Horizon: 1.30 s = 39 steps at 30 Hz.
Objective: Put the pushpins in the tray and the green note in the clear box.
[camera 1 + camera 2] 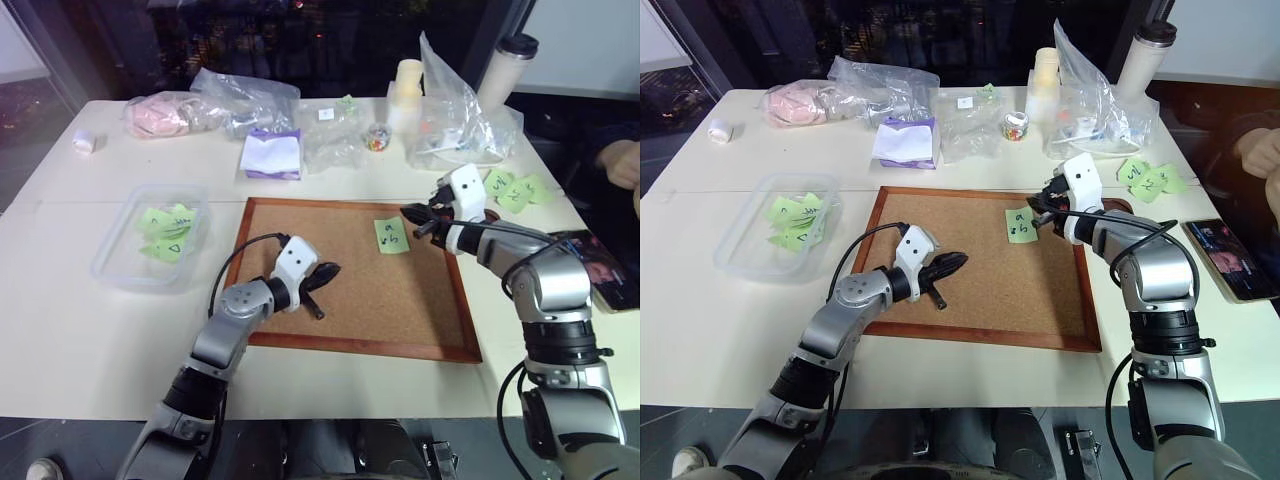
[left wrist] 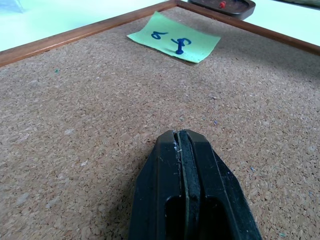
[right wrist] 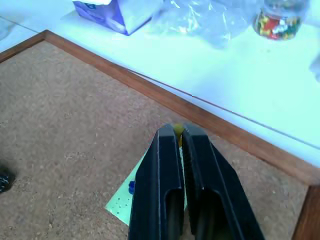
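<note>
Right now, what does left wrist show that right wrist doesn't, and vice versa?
Left wrist alone: the shut left gripper low over the cork board, the dark handwriting on the green note, and past the frame a corner of the tray with a red pushpin in it.

Right wrist alone: the right gripper shut on a small yellow pushpin above the note's edge, plus a purple tissue pack, clear plastic bags and a jar of coloured pins on the table.

Both: the board, the note and the blue pushpin stuck in it.
</note>
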Each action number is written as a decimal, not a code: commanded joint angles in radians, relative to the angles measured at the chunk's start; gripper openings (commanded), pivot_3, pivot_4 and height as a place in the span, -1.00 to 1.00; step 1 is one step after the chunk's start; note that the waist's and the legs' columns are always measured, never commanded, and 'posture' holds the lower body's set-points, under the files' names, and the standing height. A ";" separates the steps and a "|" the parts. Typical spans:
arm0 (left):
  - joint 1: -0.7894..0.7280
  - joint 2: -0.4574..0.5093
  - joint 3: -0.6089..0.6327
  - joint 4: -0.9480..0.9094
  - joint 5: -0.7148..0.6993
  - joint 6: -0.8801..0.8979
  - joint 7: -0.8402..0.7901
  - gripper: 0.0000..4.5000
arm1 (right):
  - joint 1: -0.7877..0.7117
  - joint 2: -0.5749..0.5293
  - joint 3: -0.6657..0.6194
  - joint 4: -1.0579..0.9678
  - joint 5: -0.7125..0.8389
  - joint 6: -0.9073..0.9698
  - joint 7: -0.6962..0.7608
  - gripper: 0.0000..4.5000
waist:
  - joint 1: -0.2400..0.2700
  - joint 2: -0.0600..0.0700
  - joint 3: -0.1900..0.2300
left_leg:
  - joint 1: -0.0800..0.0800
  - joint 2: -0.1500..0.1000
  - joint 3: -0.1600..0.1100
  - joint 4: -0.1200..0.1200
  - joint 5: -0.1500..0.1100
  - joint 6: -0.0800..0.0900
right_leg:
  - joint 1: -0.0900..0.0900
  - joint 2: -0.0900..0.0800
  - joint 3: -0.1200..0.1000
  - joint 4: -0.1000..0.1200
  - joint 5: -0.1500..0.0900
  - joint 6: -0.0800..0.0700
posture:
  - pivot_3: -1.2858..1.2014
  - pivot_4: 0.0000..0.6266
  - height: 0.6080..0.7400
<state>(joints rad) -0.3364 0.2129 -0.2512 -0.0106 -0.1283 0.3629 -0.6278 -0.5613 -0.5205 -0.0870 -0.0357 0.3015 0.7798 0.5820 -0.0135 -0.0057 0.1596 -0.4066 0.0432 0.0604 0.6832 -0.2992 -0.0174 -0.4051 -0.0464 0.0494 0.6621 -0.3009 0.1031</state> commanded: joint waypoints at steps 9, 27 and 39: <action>0.003 0.003 -0.019 0.030 0.003 0.008 -0.012 -1.00 | -0.054 -0.123 -0.157 0.317 -0.059 -0.177 -0.094 -0.99 | 0.002 0.000 0.000 | 0.000 -0.001 0.001 0.000 0.000 0.000 | 0.000 -0.001 0.000 0.000 0.000 0.000 | 0.03 -0.52 1.00; 0.006 0.003 -0.012 0.032 0.005 0.004 -0.008 -1.00 | -0.118 -0.134 -0.135 0.655 -0.104 -0.356 -0.078 0.31 | 0.000 0.000 0.000 | 0.001 0.000 0.001 0.000 0.000 0.000 | 0.000 0.000 0.000 0.000 0.000 0.000 | 0.03 -0.52 1.00; 0.009 0.006 -0.008 0.029 0.001 0.005 -0.011 -1.00 | -0.114 -0.135 -0.131 0.462 -0.066 -0.271 -0.048 0.31 | 0.000 0.000 0.000 | 0.001 0.000 0.001 0.000 0.000 0.000 | 0.000 0.000 0.001 0.000 0.000 0.000 | 0.03 -0.52 1.00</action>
<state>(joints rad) -0.3457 0.2159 -0.2525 0.0003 -0.1287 0.3594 -0.6365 -0.6612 -0.6446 -0.2074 0.5155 0.2082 0.4879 0.5221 -0.0136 -0.0056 0.1595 -0.4061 0.0431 0.0613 0.6833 -0.2991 -0.0177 -0.4047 -0.0468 0.0499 0.6622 -0.3009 0.1032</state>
